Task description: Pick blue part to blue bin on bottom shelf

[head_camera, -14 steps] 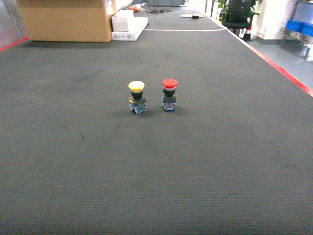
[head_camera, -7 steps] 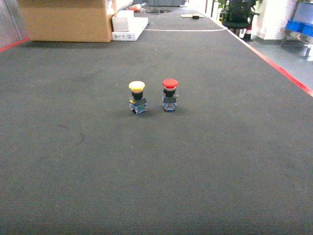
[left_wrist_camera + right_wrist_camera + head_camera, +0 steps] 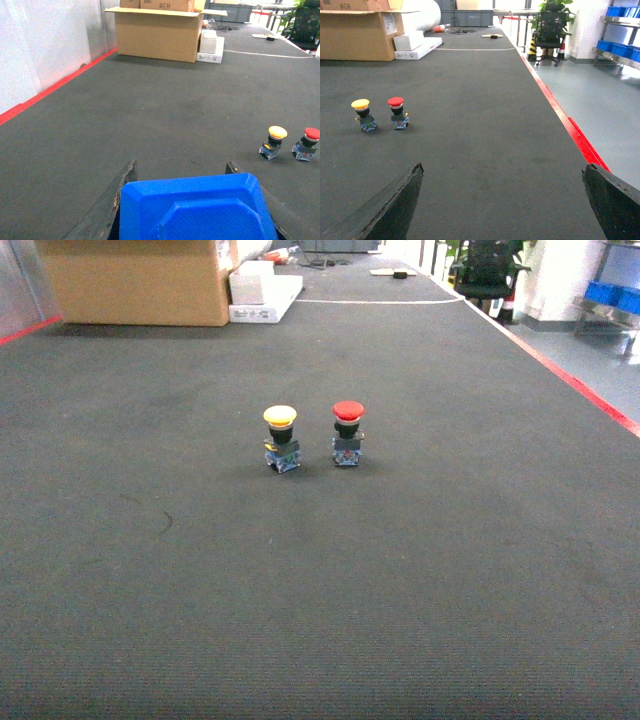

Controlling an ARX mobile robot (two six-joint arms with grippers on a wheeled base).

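Your left tool (image 3: pixel 197 210) is clamped across the blue part (image 3: pixel 197 207), a rigid, smooth, probably light plastic piece, so keep hold on its flat sides; your right tool (image 3: pixel 502 200) stands apart, empty.

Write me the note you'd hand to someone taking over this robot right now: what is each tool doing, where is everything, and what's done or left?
Left tool: shut on the blue part, which sits between its fingers.
Right tool: open, nothing between its fingers.
On the dark carpet: a yellow push button and a red push button, standing side by side, not touching; neither tool is near them.
Blue bins sit on a metal rack far off at the right; the bottom shelf cannot be made out from here.
Done: blue part is picked up.
Left: get to the rack and drop the part into the blue bin on the bottom shelf.
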